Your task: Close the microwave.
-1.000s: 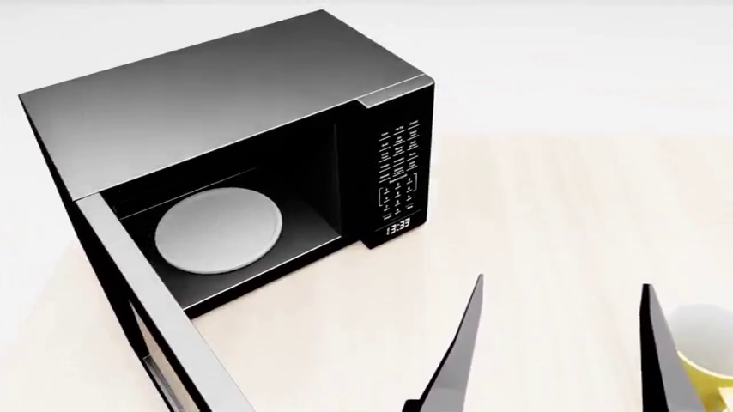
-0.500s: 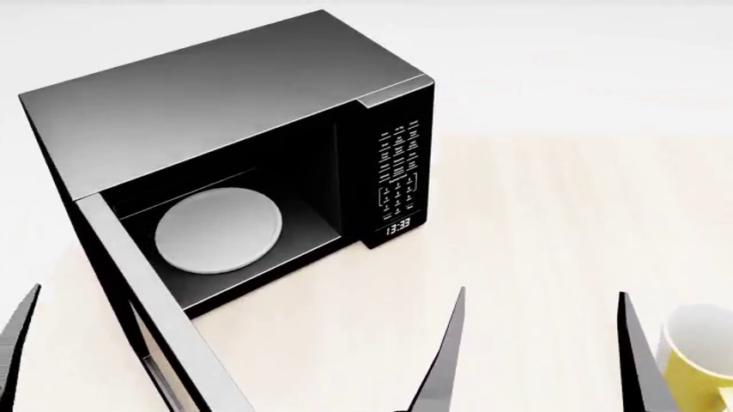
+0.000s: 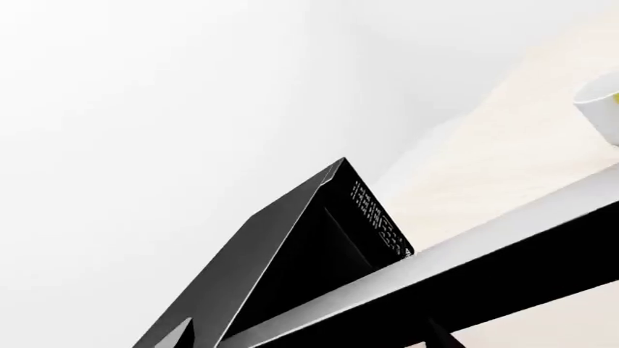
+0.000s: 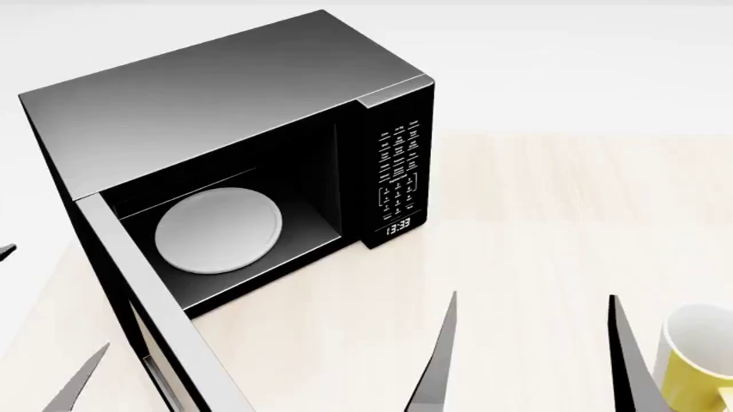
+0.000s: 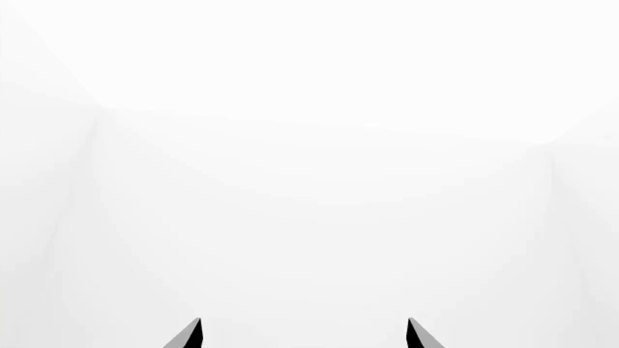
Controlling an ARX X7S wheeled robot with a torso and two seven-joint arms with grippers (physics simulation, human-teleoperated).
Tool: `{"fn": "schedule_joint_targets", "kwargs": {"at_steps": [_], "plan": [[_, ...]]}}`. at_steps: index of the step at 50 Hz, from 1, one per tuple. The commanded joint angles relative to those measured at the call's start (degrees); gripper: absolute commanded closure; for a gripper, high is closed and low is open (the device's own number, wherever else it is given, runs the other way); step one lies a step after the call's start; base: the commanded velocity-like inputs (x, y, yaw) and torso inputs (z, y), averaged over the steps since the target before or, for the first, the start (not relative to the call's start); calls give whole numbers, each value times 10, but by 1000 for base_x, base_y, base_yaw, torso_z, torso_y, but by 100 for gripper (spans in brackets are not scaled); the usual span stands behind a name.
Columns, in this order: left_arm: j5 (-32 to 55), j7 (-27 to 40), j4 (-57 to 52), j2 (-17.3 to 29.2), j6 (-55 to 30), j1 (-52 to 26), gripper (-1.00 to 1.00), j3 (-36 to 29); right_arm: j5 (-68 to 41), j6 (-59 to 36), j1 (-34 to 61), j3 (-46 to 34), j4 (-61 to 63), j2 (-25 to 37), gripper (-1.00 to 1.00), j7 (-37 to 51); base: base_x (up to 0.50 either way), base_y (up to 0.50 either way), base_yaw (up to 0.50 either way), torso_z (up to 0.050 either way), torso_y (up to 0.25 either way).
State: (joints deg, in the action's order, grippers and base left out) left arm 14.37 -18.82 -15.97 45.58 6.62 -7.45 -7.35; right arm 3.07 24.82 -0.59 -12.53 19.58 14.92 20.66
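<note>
The black microwave [image 4: 229,94] stands at the table's back left, its door [image 4: 160,318] swung wide open toward me. The white turntable plate [image 4: 218,230] shows inside; the keypad [image 4: 397,172] and clock [image 4: 397,227] are on the right front. My left gripper [image 4: 46,318] is open, at the lower left, outside the door's outer face. In the left wrist view the microwave [image 3: 290,239] and the door's edge [image 3: 454,279] fill the lower part, with the left gripper [image 3: 307,335] just behind that edge. My right gripper [image 4: 533,352] is open and empty, right of the door; the right wrist view shows the right gripper [image 5: 303,332] against white wall only.
A yellow mug [image 4: 696,360] with a white inside stands at the lower right, just right of my right gripper; it also shows in the left wrist view [image 3: 601,112]. The light wooden table [image 4: 550,215] runs to the right of the microwave.
My left gripper has come into view at the lower left and spread beside the door. My right gripper has sunk lower and drifted left. The microwave door has not moved.
</note>
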Motion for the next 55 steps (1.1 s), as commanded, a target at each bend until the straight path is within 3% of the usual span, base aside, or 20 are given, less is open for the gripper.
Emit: {"fn": "schedule_joint_targets", "kwargs": {"at_steps": [1, 25, 55], "plan": [[-29, -31, 36, -26, 9, -12, -100, -27, 12, -2, 0, 9, -1, -7, -100, -8, 0, 0, 0, 0, 0], [-18, -64, 110, -84, 69, 2, -100, -82, 11, 1, 1, 4, -7, -2, -100, -1, 0, 0, 0, 0, 0], [-52, -65, 201, -167, 117, -65, -100, -127, 7, 5, 1, -3, -11, 5, -100, 7, 0, 0, 0, 0, 0]]}}
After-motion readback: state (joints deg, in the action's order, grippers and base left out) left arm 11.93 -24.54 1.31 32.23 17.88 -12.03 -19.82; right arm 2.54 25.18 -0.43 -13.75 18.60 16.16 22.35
